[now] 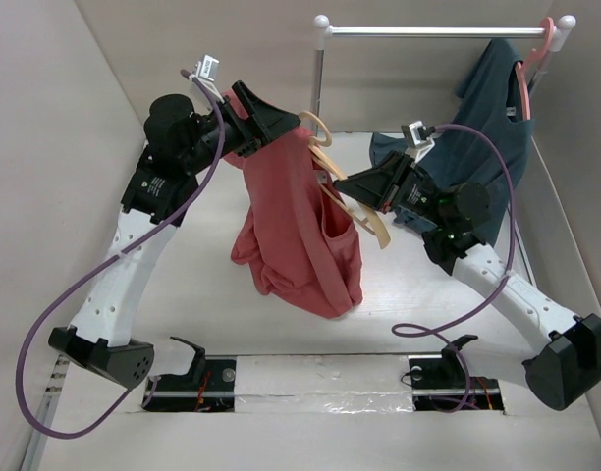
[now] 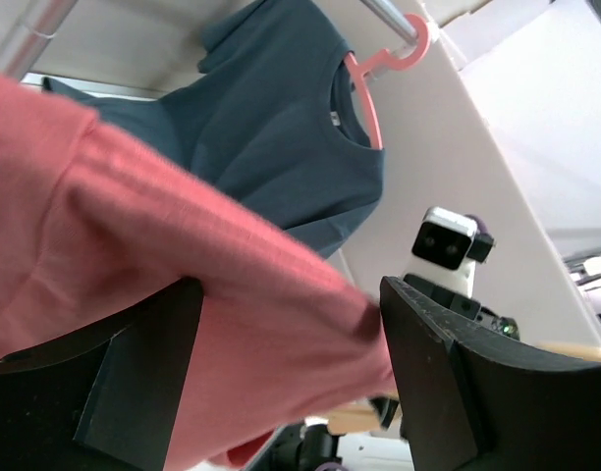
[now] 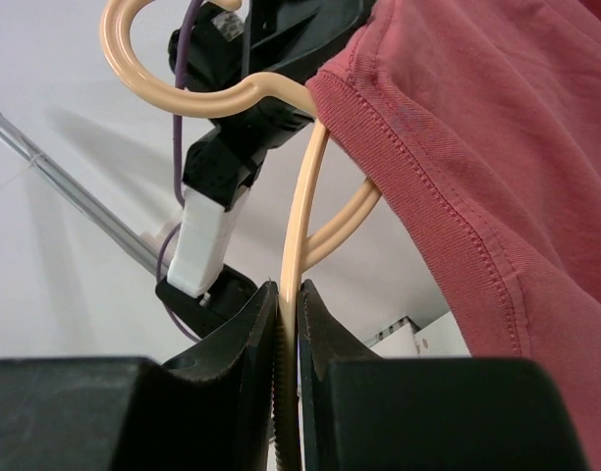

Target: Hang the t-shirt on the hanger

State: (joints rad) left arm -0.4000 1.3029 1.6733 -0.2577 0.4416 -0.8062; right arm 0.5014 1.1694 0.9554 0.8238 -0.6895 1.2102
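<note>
Above the white counter (image 1: 183, 294), the left end effector (image 1: 286, 130) is closing on the bunched salmon-red t-shirt (image 1: 300, 226), while the right end effector (image 3: 289, 294) is clamping the light tan wooden hanger (image 3: 299, 216).

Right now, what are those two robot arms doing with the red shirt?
The left gripper is closing on the red t-shirt near its top. The right gripper is shut on the tan wooden hanger and holds it at the shirt's edge, with one hanger arm going behind the cloth. The shirt is not sitting properly on the hanger yet. At the back, a dark blue shirt hangs on a pink hanger from the rail.
</note>
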